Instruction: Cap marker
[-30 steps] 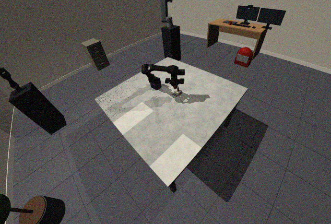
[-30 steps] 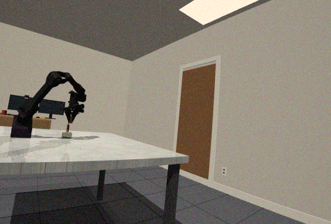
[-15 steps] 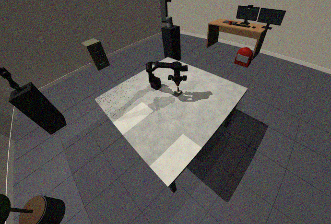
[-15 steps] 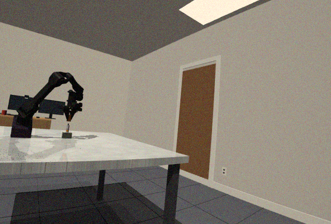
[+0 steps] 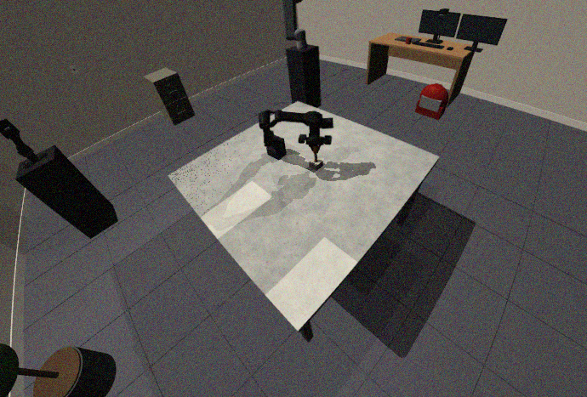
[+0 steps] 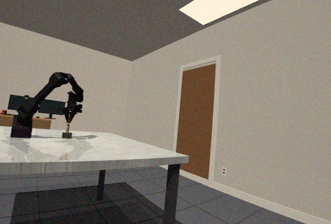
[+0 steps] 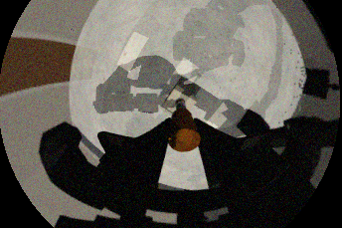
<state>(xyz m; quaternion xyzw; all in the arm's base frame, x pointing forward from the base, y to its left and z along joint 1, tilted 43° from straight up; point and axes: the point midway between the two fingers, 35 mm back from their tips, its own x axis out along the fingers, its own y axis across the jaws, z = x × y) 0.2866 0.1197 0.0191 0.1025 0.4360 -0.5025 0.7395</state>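
Observation:
My gripper [image 5: 315, 146] [image 6: 69, 118] [image 7: 182, 120] points down, shut on the orange-brown cap [image 5: 316, 150] [image 6: 68, 120] [image 7: 185, 139]. The cap is upright between the fingertips. The marker [image 6: 67, 128] stands upright below it in the holder block [image 5: 315, 165] [image 6: 66, 135], with a grey upper part and an orange band lower down. In the exterior view a small gap shows between the cap's lower end and the marker's dark tip. In the wrist view the tip [image 7: 180, 103] shows just beyond the cap's far end; most of the marker is hidden there.
The pale table [image 5: 360, 207] [image 6: 133, 146] carries the arm's base [image 5: 276, 147] [image 6: 21, 127], behind the holder block in the top view. Dark arm shadows fall around the block. A desk with monitors, a red backpack and other pedestals stand away from the table.

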